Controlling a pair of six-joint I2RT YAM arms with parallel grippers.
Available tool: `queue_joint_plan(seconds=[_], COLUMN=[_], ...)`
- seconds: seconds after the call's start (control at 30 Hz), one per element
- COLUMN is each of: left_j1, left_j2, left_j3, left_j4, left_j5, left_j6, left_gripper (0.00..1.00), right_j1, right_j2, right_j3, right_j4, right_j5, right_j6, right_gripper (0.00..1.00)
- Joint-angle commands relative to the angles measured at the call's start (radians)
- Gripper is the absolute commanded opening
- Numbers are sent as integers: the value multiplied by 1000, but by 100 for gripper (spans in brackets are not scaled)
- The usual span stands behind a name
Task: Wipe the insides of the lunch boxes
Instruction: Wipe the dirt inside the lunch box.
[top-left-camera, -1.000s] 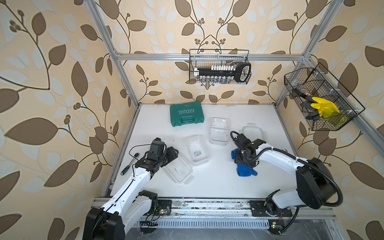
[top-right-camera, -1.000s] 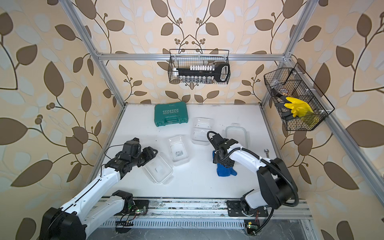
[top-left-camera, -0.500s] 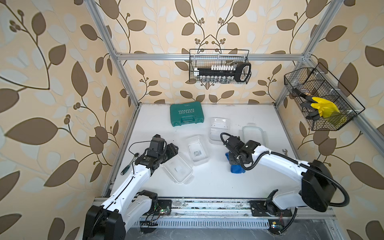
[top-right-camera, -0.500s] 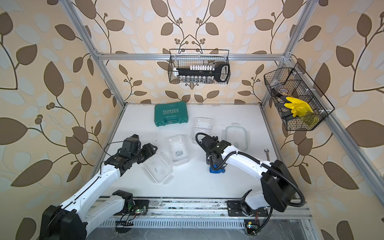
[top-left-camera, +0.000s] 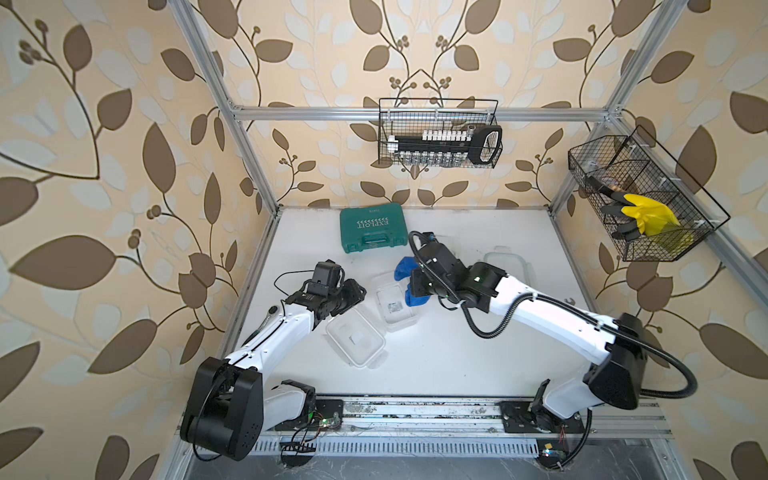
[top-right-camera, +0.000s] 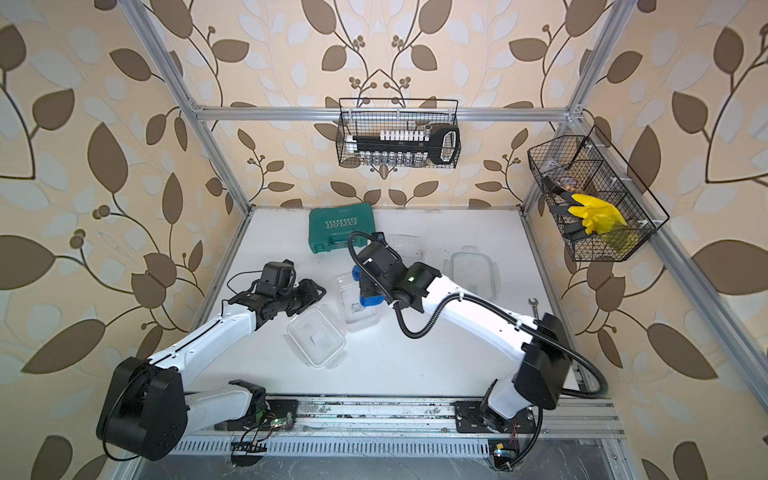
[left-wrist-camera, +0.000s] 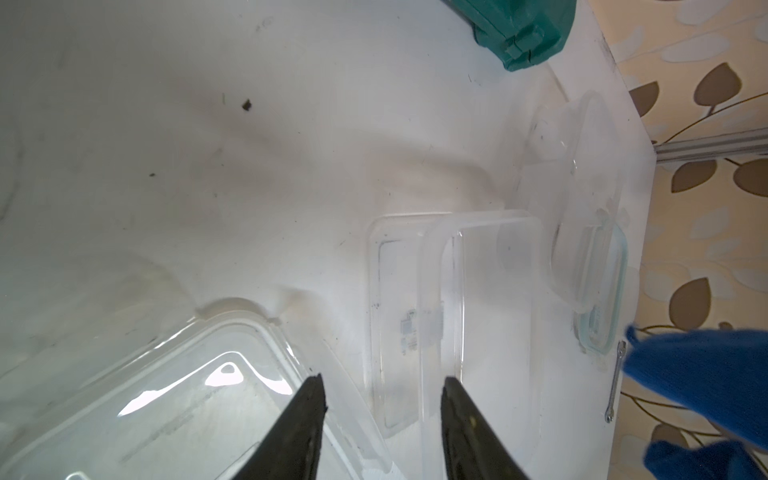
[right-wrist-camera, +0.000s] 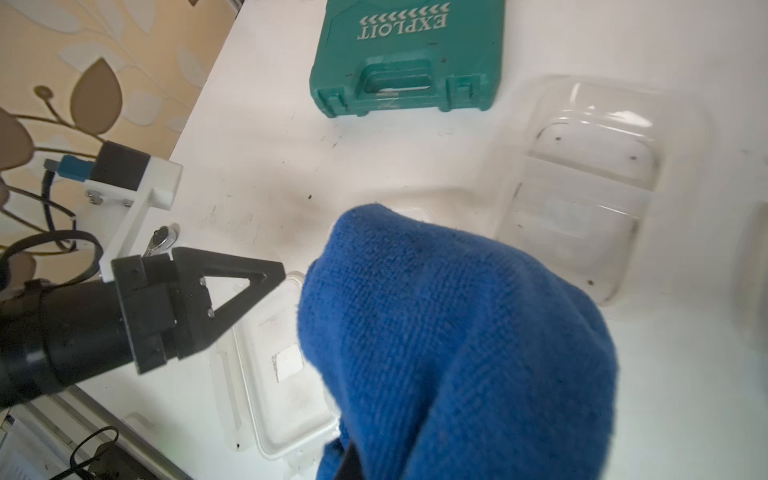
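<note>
Entry: blue cloth (right-wrist-camera: 457, 332), pinched in right gripper (top-left-camera: 415, 284); we log it lifted off the table (top-left-camera: 457, 353), now over the middle lunch box (top-left-camera: 395, 311), wiping likely next; left gripper (left-wrist-camera: 382, 384) part-spread, apparently empty.

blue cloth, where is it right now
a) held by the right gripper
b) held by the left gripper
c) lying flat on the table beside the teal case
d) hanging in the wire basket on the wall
a: the blue cloth hangs bunched from the right gripper, which is shut on it, while the left gripper has its jaws apart and no cloth in them.
</note>
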Motion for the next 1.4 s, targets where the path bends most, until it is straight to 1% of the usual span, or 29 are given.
queue_joint_plan(seconds=[0.0, 0.13, 0.23, 0.3, 0.43, 0.53, 0.57, 0.67, 0.73, 0.87, 1.0, 1.17, 1.27, 1.37], left_j1=[-30, -38, -39, -39, -44, -56, -59, -61, -61, -61, -61, -61, -61, -61], left_j2=[36, 79, 113, 138, 202, 248, 254, 273, 284, 297, 307, 310, 312, 315], left_j3=[47, 49, 52, 58, 70, 77, 77, 82, 93, 106, 126, 145, 151, 161], left_j4=[45, 69, 88, 95, 122, 135, 142, 150, 146, 142, 129, 94, 85, 78], left_j5=[22, 24, 25, 25, 33, 32, 26, 19, 18, 3, -14, -47, -59, -56], left_j6=[-8, -15, -19, -17, -12, -8, -10, -14, -14, -17, -22, -11, -7, -1], left_gripper=[47, 47, 45, 44, 43, 42, 42, 42, 42, 42, 43, 44, 44, 44], right_j1=[-5, -6, -25, -43, -63, -72, -70, -69, -65, -60, -48, -26, -23, -23], right_j2=[105, 199, 293, 350, 426, 454, 461, 482, 478, 447, 438, 437, 428, 431], right_j3=[39, 30, 63, 68, 71, 59, 56, 37, 6, -45, -35, 13, 57, 117], right_j4=[117, 219, 217, 250, 328, 397, 412, 466, 503, 511, 411, 215, 77, -70], right_j5=[-137, -211, -251, -289, -310, -338, -342, -402, -435, -512, -580, -599, -570, -509], right_j6=[30, 84, 108, 134, 176, 209, 239, 276, 285, 284, 237, 117, 36, -50], right_gripper=[0, 0, 0, 0, 0, 0, 0, 0, 0, 0, 0, 0, 0, 0])
